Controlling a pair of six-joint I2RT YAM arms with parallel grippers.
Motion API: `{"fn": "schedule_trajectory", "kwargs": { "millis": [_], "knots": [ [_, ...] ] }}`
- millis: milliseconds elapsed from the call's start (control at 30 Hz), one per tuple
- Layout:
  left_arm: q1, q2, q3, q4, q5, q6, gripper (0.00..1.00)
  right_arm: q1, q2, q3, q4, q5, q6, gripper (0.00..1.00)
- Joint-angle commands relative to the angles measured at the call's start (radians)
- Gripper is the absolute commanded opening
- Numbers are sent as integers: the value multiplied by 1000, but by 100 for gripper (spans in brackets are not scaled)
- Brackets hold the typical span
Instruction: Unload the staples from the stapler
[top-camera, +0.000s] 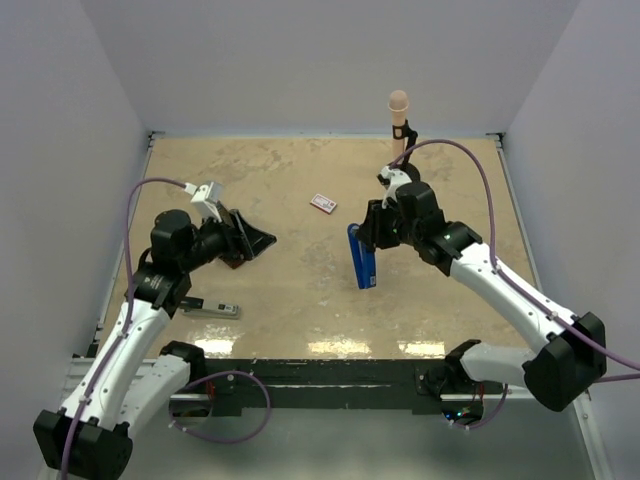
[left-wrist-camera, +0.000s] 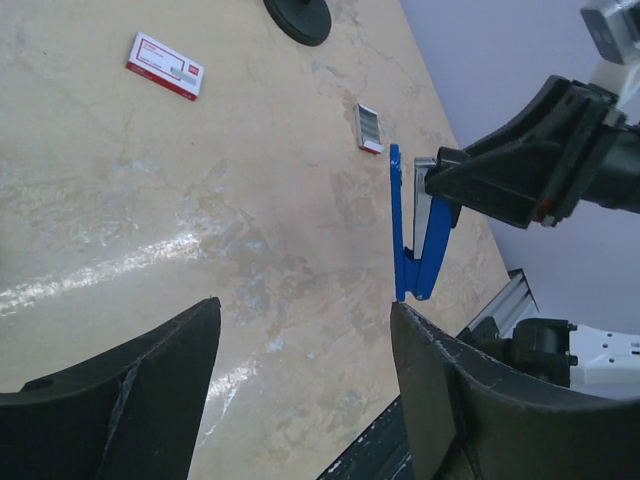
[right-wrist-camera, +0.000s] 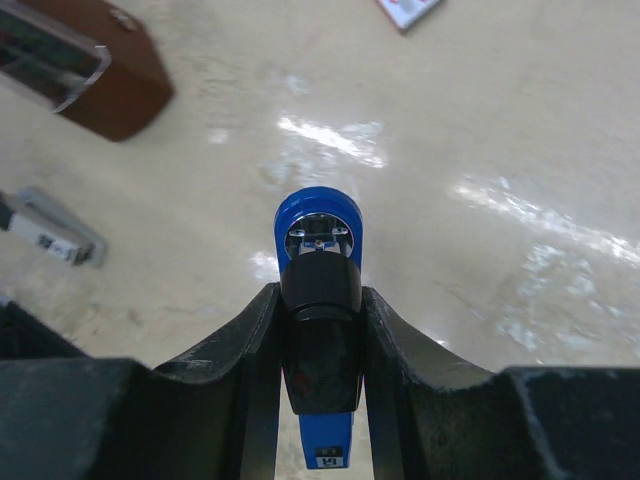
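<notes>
**Stapler**: blue, splayed in a V, held in the air above the centre of the surface.

**Right pincer**: closed tight on the stapler's upper part.

**Staples**: silvery ridged strip, lying loose and flat on the surface. In the left wrist view it is near the stapler at its 11 o'clock, not touching.

**Left pincer**: jaws spread wide, nothing between them, at the stapler's 9 o'clock in the top view.

**Red-and-white box**: flat on the surface at the stapler's 11 o'clock, apart from it.
</notes>
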Motion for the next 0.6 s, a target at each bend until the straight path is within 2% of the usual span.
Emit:
{"fn": "schedule_trajectory", "kwargs": {
  "millis": [0, 333, 400, 567],
  "knots": [
    [-25, 87, 28, 106, 62, -116, 72, 52, -83, -23, 189, -117, 68, 0],
    [-255, 288, 113, 238, -84, -193, 68, 115, -159, -54, 223, -121, 126, 0],
    [-272, 334, 117, 302, -92, -203, 68, 120, -161, -56, 226, -116, 138, 0],
    [-317, 415, 148, 332, -124, -196, 67, 135, -173, -71, 226, -98, 151, 0]
  ]
}}
